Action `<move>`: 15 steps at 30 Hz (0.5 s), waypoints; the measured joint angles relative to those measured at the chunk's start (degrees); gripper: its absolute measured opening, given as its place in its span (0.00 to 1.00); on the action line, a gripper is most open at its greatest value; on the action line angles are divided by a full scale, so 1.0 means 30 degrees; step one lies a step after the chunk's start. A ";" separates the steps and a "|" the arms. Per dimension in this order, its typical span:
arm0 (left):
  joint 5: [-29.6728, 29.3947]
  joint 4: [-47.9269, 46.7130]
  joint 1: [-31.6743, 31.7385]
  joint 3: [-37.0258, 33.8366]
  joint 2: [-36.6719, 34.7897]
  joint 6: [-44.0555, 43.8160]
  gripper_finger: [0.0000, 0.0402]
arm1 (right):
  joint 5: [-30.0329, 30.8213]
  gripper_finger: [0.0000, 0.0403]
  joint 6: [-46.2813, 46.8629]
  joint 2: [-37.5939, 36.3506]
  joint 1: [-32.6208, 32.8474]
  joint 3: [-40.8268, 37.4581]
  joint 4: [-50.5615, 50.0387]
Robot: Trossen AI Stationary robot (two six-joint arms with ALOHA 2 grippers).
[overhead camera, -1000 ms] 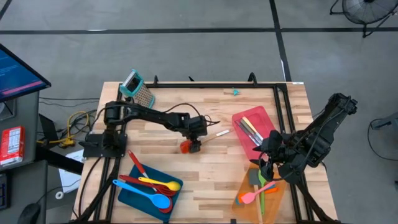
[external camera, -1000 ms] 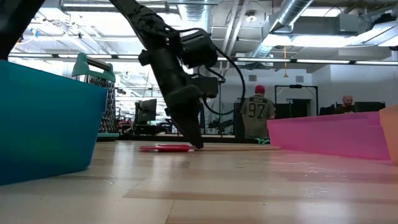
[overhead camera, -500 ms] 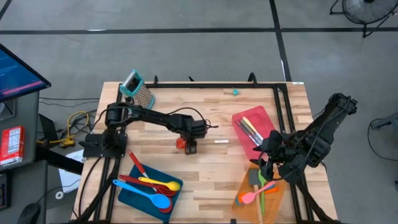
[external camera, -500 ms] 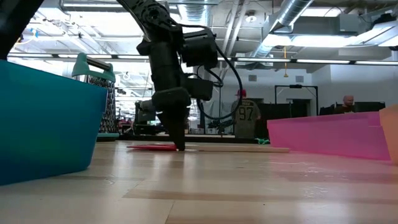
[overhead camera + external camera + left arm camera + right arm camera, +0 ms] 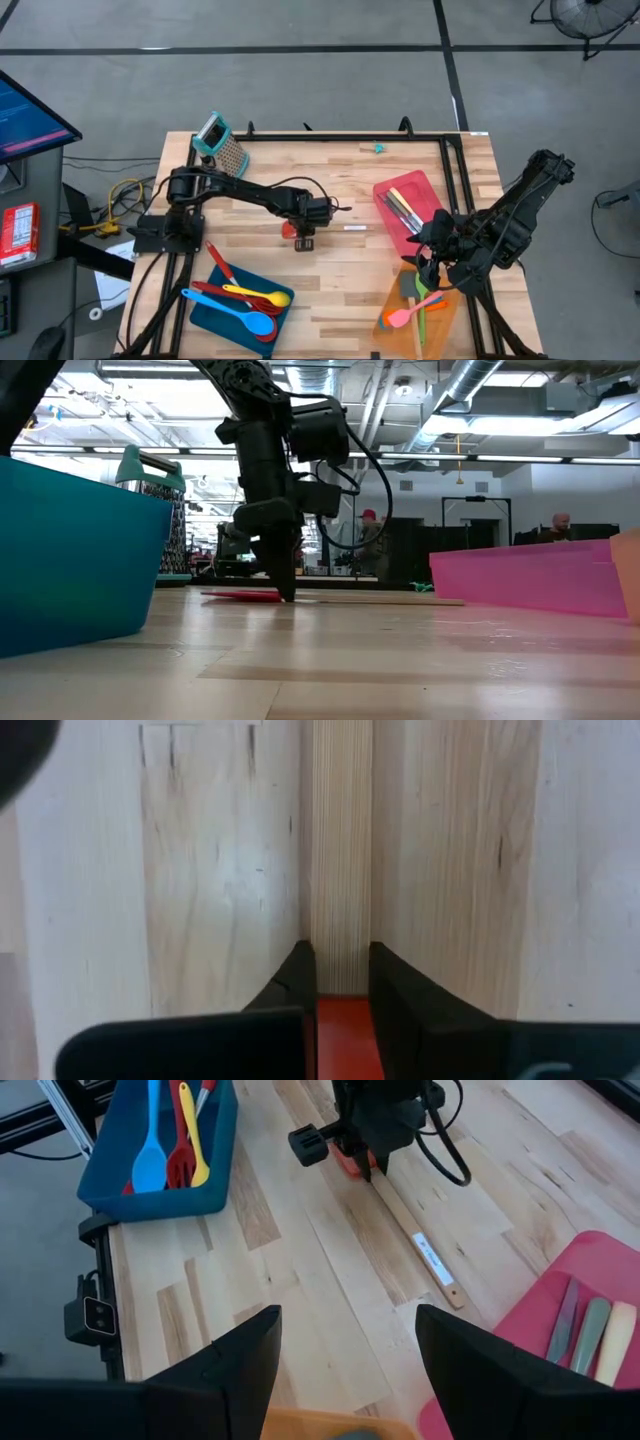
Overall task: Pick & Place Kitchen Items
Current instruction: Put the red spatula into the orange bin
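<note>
The left gripper [image 5: 303, 240] pinches a red-headed wooden spatula [image 5: 415, 1245]; blue tray [image 5: 240, 310] nearby, grater [image 5: 222, 142] behind; label unreadable.

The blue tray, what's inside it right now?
Blue tray: a blue spatula, a yellow spoon and red utensils lie crossed. What lies beneath them is hidden.

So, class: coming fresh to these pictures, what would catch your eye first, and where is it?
Mid-table, the left gripper presses down on a red-headed, wooden-handled spatula, its jaws closed on the neck. Bright trays ring it: a blue tray of utensils at the front left, a red tray and an orange tray on the right, where the right gripper waits open.
</note>
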 joint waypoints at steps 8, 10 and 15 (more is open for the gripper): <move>-0.0607 -0.0774 0.0193 -0.0170 -0.1716 -0.0208 0.08 | 0.0469 0.56 -0.0007 0.0000 0.0000 0.0000 0.0007; -0.0746 -0.0995 0.0306 -0.0160 -0.2016 -0.0269 0.08 | 0.0503 0.56 -0.0009 0.0000 0.0000 0.0000 0.0007; -0.0403 -0.0978 0.0306 -0.0164 -0.2858 -0.0606 0.08 | 0.0503 0.56 -0.0007 0.0000 0.0000 0.0000 0.0109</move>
